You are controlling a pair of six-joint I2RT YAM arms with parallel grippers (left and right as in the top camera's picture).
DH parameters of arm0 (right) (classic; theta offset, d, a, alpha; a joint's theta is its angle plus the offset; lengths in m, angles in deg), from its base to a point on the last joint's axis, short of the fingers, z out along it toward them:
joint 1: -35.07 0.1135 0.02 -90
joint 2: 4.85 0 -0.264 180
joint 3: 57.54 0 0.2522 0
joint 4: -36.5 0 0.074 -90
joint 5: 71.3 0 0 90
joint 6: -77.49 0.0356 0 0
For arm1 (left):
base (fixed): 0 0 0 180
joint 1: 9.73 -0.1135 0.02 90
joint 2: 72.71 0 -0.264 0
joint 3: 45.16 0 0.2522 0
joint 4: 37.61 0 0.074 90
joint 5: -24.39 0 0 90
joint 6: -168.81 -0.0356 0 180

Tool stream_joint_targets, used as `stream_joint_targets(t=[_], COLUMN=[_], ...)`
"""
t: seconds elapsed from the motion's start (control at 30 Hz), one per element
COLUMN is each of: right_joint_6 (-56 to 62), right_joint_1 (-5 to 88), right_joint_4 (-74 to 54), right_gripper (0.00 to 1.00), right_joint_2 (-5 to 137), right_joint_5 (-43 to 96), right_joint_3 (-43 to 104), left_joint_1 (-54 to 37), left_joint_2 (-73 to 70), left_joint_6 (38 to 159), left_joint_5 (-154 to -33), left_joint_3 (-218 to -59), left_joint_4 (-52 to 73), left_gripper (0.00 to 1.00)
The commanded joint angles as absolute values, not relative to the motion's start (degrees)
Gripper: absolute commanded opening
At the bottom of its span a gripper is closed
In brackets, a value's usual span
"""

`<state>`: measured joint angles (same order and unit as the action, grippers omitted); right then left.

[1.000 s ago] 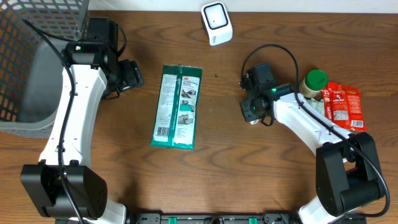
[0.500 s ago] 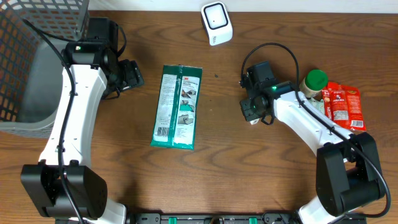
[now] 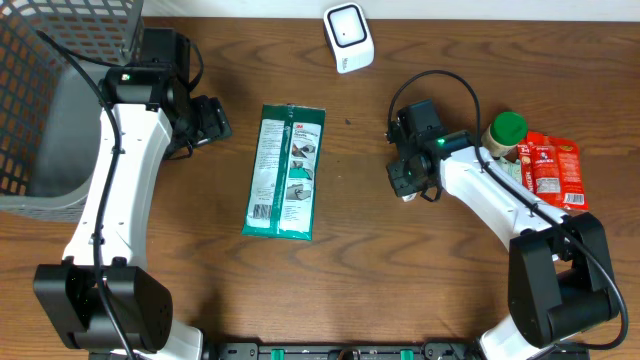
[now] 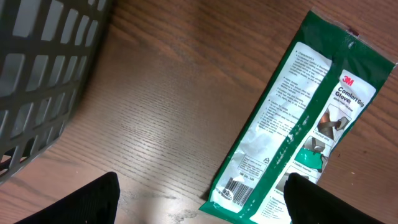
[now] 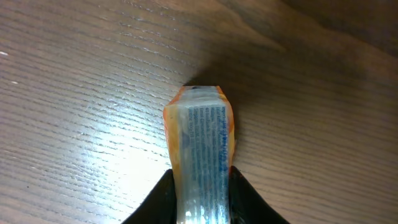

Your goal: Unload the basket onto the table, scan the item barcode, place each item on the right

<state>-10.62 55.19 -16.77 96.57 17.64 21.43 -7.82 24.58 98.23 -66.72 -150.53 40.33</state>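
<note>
1 green packet (image 3: 285,172) lies flat near the white scanner (image 3: 348,37).

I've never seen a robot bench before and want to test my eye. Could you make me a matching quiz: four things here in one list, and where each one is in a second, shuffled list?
Things:
1. white scanner
2. green glove packet
3. green-lidded jar
4. orange-edged packet

Places:
A. between the fingers of the right gripper
B. lying flat mid-table
C. top middle of the overhead view
D. beside the red packet

Pairs: 1-C, 2-B, 3-D, 4-A
</note>
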Motion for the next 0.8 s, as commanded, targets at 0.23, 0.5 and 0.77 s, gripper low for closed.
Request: stream_joint_targets(t=[0.23, 0.5, 0.77], right_joint_6=[-10.9, -10.9, -10.9], right_joint_1=[55.8, 55.8, 55.8], right_joint_4=[-16.9, -16.7, -16.6], right_gripper=[0.31, 0.29, 0.31], right_joint_2=[96.6, 96.6, 96.6], right_joint_5=[17.3, 17.3, 17.3], right_joint_3=[22.5, 22.5, 22.1], left_joint_1=[-8.1, -8.1, -8.1], left_joint_2=[23.8, 23.8, 23.8], left_joint_6=[97.9, 97.9, 97.9], left_joint_5=[-66.0, -66.0, -66.0], left_joint_3=[-150.7, -150.7, -150.7], left_joint_4=[40.6, 40.6, 40.6], left_gripper=[0.85, 0.85, 0.85])
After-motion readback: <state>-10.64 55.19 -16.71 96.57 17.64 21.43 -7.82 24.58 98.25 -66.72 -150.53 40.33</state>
